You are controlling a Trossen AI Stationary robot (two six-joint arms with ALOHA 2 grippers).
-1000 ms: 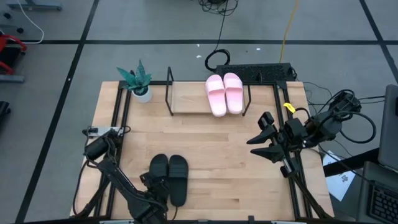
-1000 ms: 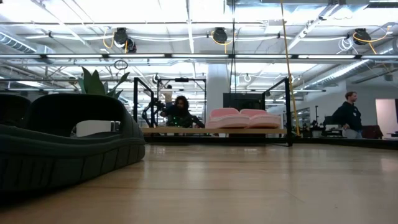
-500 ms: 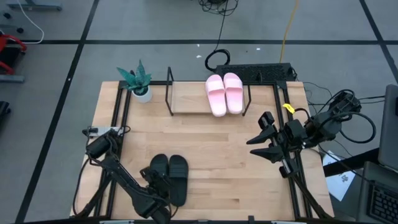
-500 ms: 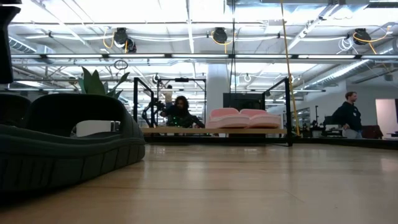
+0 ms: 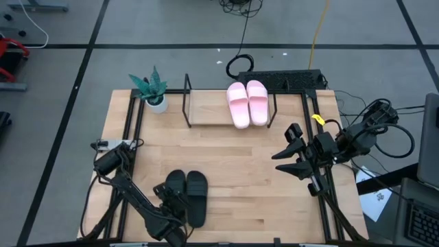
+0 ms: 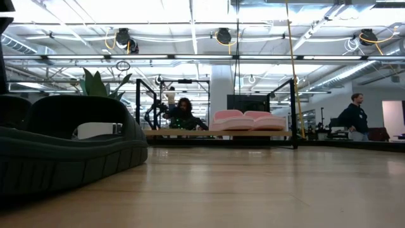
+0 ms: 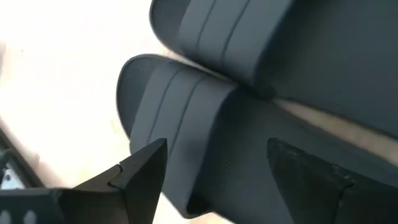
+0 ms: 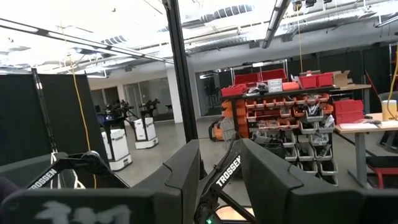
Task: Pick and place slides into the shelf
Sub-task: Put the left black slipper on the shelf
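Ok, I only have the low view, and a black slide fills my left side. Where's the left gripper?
Observer: The left gripper is over the black pair near the table's front edge, its fingers spread either side of one black slide.
Operator: And the right arm?
Observer: The right gripper hangs open by the table's right edge, holding nothing.
Operator: Is there room on the shelf?
Observer: From above, the pink pair sits at the right end of the shelf; bare board shows to its left.
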